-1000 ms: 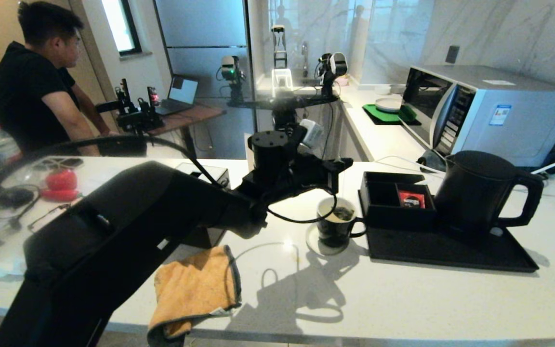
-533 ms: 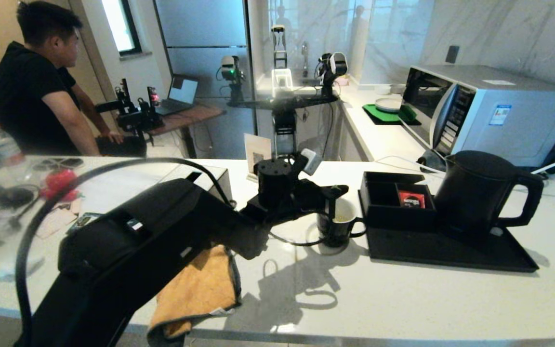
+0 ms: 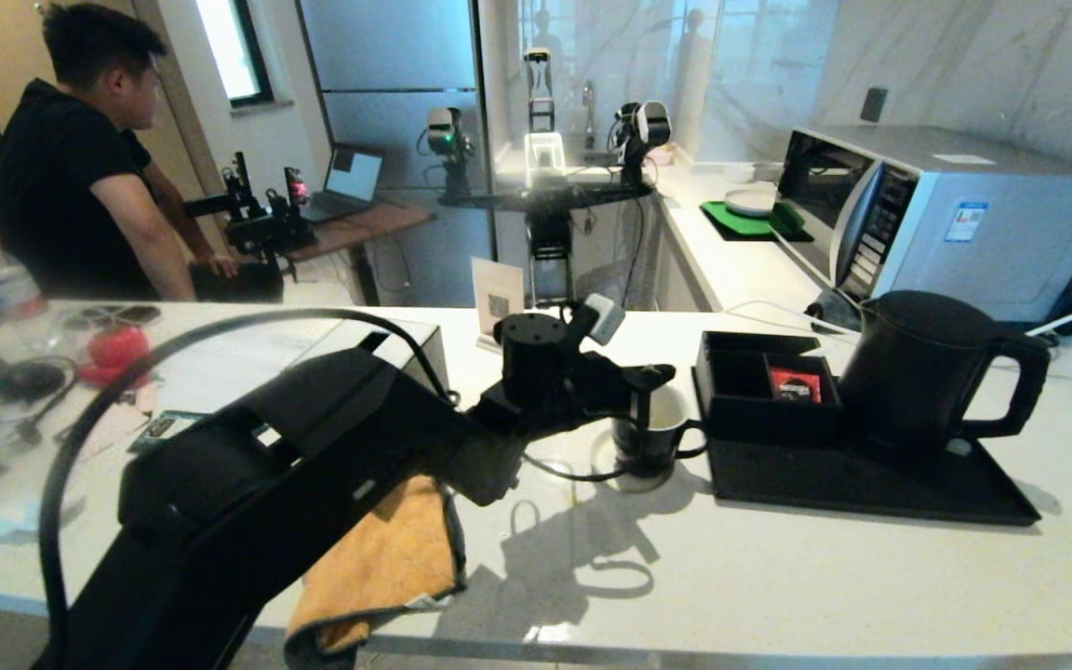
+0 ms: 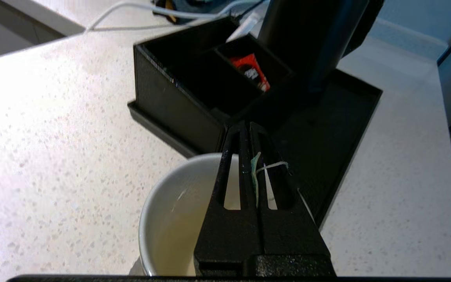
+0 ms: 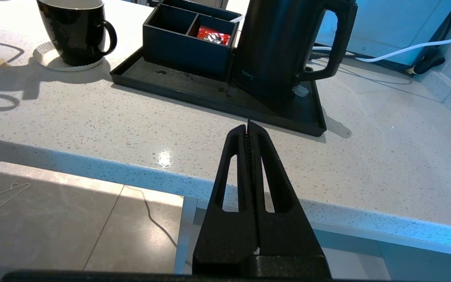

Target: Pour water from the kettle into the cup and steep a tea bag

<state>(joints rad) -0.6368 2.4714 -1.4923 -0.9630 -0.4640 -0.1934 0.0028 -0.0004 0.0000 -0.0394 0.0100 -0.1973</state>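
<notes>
Tea bag string's pinched in my left gripper [image 4: 249,156] right over the cup [image 3: 652,437]; bag itself hidden. Best dunk slow, straight down. Right gripper [image 5: 249,133] clenched, idle.

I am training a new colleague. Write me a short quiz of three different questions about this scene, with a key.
1. True or false: the kettle stands on the black tray.
2. Which gripper is over the cup? A) left B) right C) neither
3. Fill in: the red sachet lies in the black ____.

Key
1. True.
2. A. The left gripper is shut on the tea bag's tag and string above the cup; the right gripper is shut and empty, off the counter's near edge.
3. Box, in its compartment nearest the kettle.
</notes>
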